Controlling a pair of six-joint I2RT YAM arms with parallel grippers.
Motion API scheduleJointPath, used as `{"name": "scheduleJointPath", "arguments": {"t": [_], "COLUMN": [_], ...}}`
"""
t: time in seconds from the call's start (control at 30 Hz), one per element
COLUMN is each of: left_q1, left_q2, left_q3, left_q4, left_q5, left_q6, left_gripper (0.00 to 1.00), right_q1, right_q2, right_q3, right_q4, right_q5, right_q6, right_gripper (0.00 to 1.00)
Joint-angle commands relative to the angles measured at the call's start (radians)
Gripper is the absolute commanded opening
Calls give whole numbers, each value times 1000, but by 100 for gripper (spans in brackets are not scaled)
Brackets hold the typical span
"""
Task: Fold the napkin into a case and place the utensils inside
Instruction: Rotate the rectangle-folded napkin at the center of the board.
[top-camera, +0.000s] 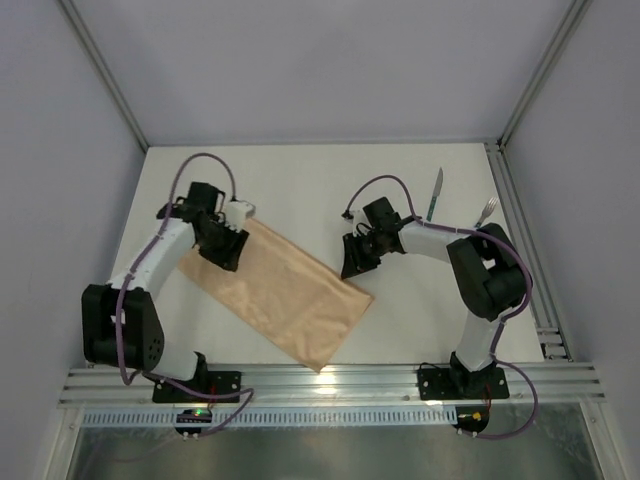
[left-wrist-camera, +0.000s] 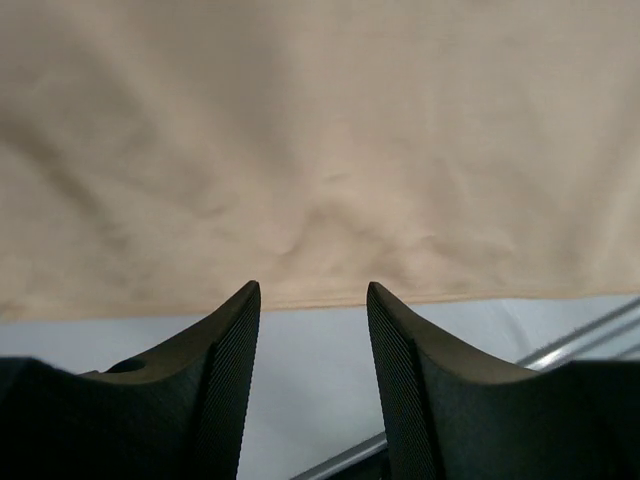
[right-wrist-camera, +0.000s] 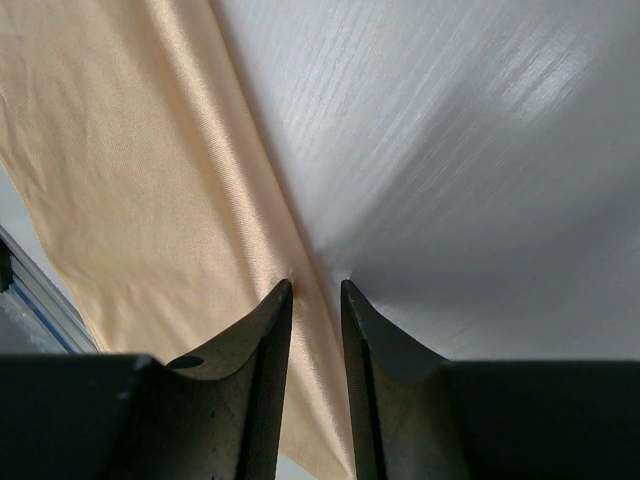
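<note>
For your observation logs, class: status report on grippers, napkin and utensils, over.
Left gripper open at napkin end. Right gripper narrowly open astride its edge. Knife, fork far right, untouched. Nothing blocking.

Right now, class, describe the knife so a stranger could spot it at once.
On the white table, look to the far right, near the metal rail. The knife lies just left of the fork, with a teal handle and a plain silver blade instead of prongs.
</note>
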Motion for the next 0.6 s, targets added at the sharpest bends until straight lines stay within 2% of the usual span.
{"name": "scheduleJointPath", "arguments": {"t": [0.0, 0.07, 0.13, 0.3, 0.43, 0.57], "left_q1": [268, 441, 523, 539, 544, 559], "left_q2": [-37, -14, 29, 140, 267, 328], "left_q3": [-10, -3, -3, 14, 54, 62], "left_q4": [78, 135, 176, 254, 275, 298], "left_q5": [-85, -77, -69, -48, -138, -235], "left_q6": [-108, -167, -190, -211, -247, -250], "left_gripper": [50, 53, 55, 56, 55, 53], "right_q1": [10, 11, 11, 22, 25, 28], "right_q2": [-9, -17, -31, -35, -48, -78], "right_q3": [-18, -13, -9, 10, 1, -19], "right_q4": [-10, -15, -22, -44, -49, -52], "right_q5": [16, 23, 24, 30, 30, 31], "right_q6": [-4, -4, -8, -30, -36, -45], "right_gripper": [31, 31, 35, 42, 43, 44]}}
